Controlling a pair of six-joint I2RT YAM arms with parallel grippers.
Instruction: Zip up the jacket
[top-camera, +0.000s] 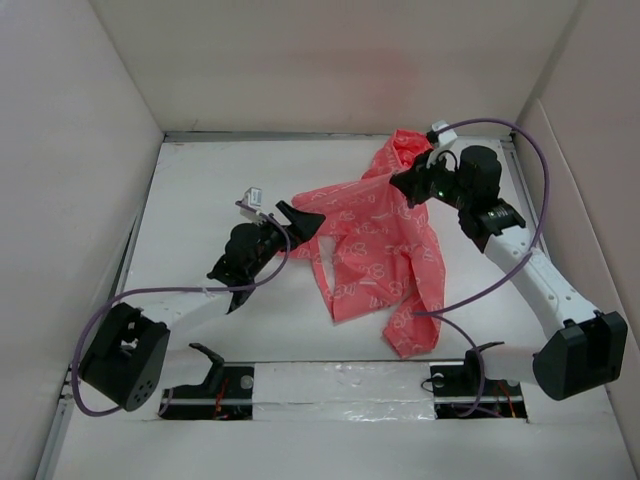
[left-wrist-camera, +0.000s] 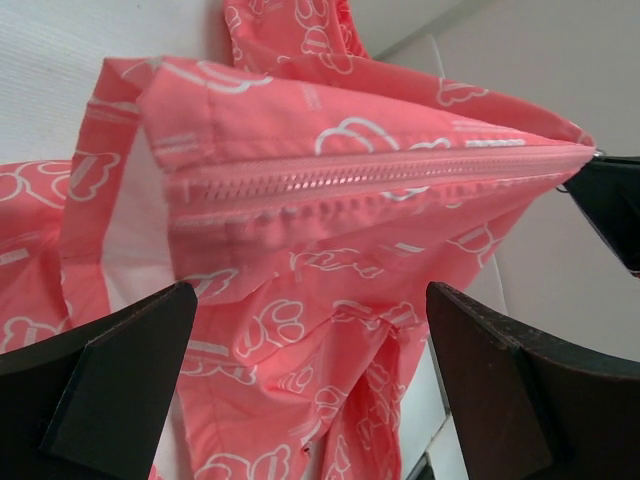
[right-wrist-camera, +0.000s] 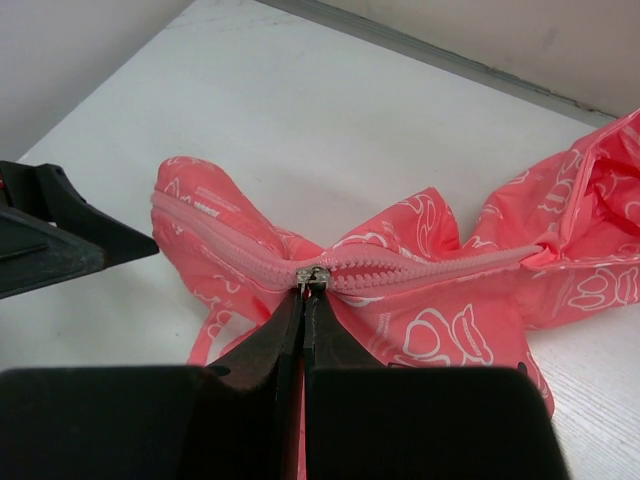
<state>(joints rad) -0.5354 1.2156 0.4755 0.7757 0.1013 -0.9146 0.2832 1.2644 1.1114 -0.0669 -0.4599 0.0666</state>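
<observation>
White worktop carries the coral jacket right of centre, between both arms. Right tool, wrist nearly level, pinches the zipper slider; left tool gapes wide at the jacket's hem end.

No word, number, brand or sign can be read in any view. On the jacket a pale white pattern is printed. It is made up of outlined figures and, close beside the zipper, short bars set in rows. These bars might be lettering, but they are too small and blurred to be made out. In the right wrist view similar bars are seen just beside the zipper's left end, equally unreadable. On the zipper's metal slider no marking can be made out.
</observation>
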